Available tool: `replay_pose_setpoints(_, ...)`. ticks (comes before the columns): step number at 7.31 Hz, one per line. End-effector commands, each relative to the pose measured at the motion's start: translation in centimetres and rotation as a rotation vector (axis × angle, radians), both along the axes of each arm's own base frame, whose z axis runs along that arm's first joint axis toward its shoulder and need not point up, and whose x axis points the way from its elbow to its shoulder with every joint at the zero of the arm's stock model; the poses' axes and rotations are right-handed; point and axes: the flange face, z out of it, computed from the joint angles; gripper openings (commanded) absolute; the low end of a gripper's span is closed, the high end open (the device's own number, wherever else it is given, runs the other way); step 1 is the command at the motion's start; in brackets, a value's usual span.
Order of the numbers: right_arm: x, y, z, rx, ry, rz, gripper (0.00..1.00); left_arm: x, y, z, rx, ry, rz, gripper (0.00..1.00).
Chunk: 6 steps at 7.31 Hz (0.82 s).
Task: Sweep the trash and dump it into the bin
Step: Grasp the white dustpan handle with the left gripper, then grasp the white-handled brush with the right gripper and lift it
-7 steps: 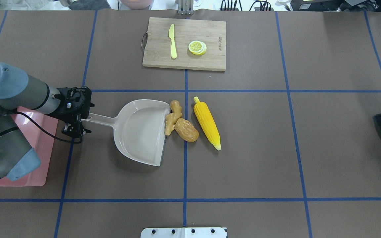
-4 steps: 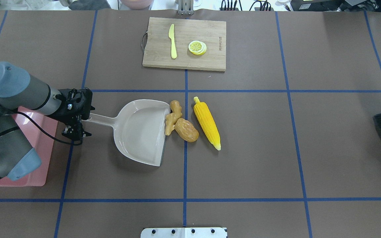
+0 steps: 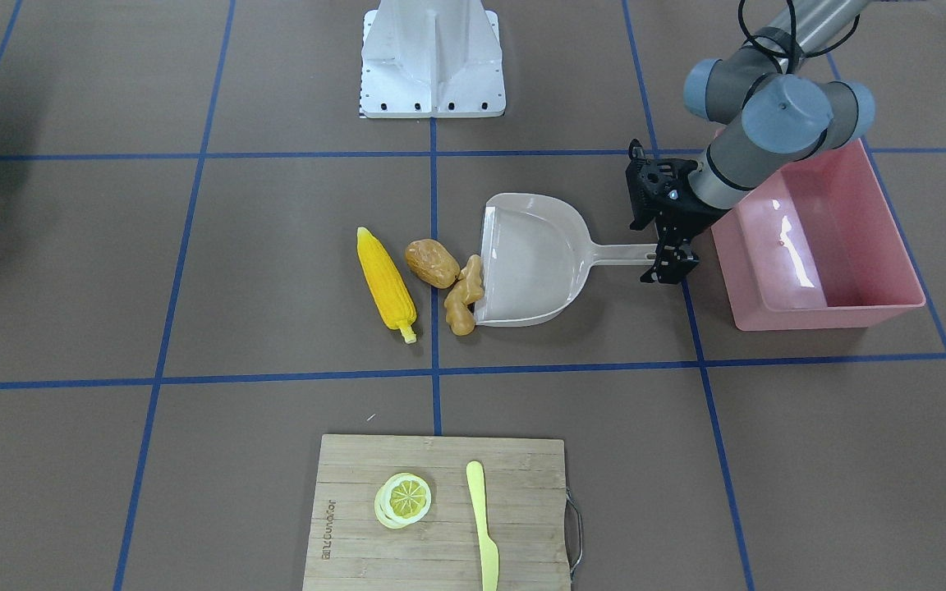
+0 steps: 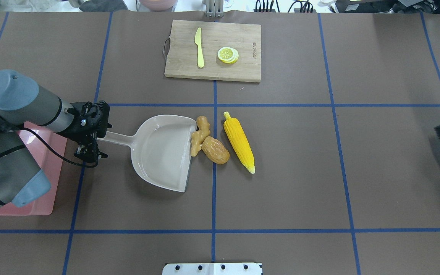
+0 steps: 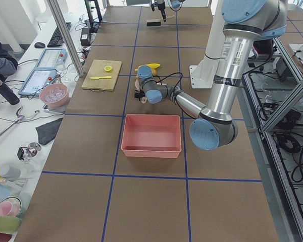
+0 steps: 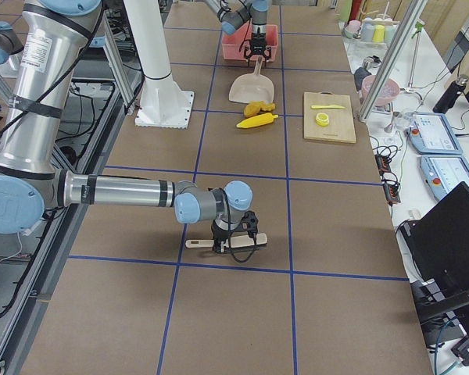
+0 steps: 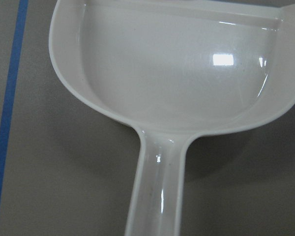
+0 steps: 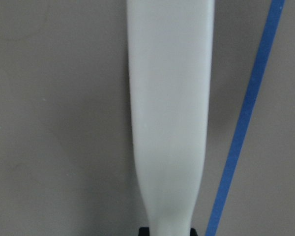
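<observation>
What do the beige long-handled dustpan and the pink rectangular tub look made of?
The beige long-handled dustpan looks like glossy moulded plastic: crisp light reflections on its smooth pan. The pink rectangular tub also seems glossy plastic, though less certain: bright glare streaks on its inside.

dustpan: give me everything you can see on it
The dustpan is beige glossy plastic, a rounded scoop with raised side walls and a long flat handle. It lies flat on the brown table, empty, with its open front away from the pink bin and its handle toward it. The ginger root rests against its front lip. The left gripper hangs over the handle's end, jaws apparently open.
</observation>
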Motion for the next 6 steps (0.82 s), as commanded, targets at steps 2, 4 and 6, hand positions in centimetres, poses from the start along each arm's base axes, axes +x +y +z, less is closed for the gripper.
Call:
replay_pose_setpoints(2, -0.9, -5.8, -7.6, 0.074, -0.055, 0.039, 0.00, 0.0, -0.1, -0.1, -0.003, -0.002, -0.002, 0.96)
replay_pose_setpoints(4, -2.6, -9.9, -11.9, 0.156, -0.090, 0.035, 0.00, 0.1, -0.2, 0.1, -0.009, -0.004, -0.002, 0.96)
replay_pose_setpoints(6, -6.1, -12.5, -16.6, 0.236, -0.115, -0.016, 0.00, 0.0, -0.2, 0.0, -0.006, -0.003, -0.001, 0.96)
